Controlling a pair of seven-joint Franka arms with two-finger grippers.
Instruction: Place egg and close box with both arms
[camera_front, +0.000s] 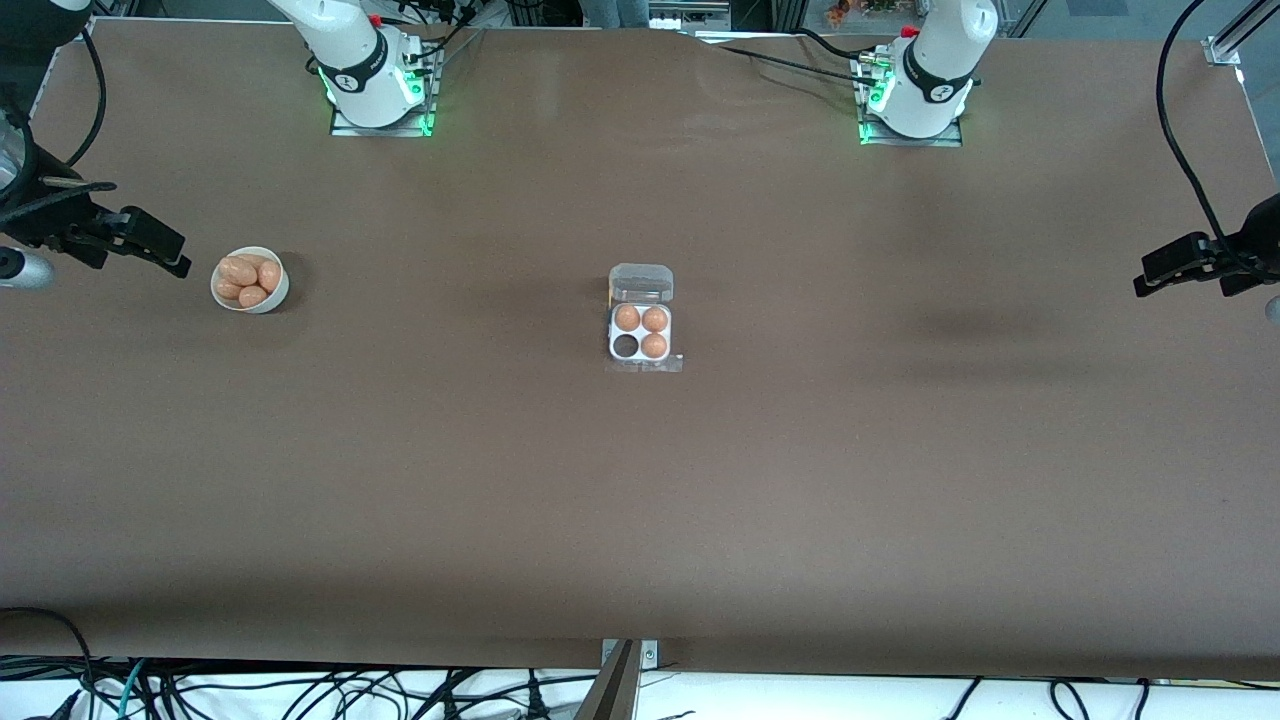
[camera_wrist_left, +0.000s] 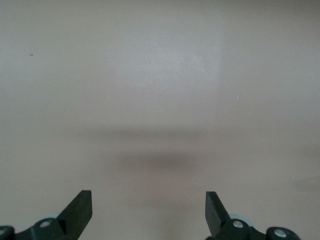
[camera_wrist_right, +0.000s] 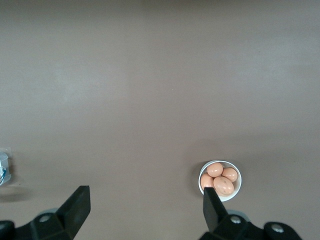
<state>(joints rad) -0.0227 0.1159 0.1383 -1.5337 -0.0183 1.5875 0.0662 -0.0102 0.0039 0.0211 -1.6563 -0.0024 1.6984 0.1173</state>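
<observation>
The counter (camera_front: 640, 520) has a matt brown covering, smooth, with only a faint sheen. The box (camera_front: 641, 318) is clear, shiny plastic around a white tray; its lid lies open. The eggs (camera_front: 641, 320) in it look smooth and orange-brown with a soft gloss. The bowl (camera_front: 281, 291) is glossy white. Both arms (camera_front: 360, 60) are glossy white plastic with black bands.

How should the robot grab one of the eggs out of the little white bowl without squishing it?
Come straight down from above: the bowl is open upward and its rim blocks the sides. Pick the top egg of the pile, since it lies free, and probably close the fingers gently across its narrow middle, not its ends. The right gripper, open and closest to the bowl, suits this; the left gripper waits at its end.
</observation>
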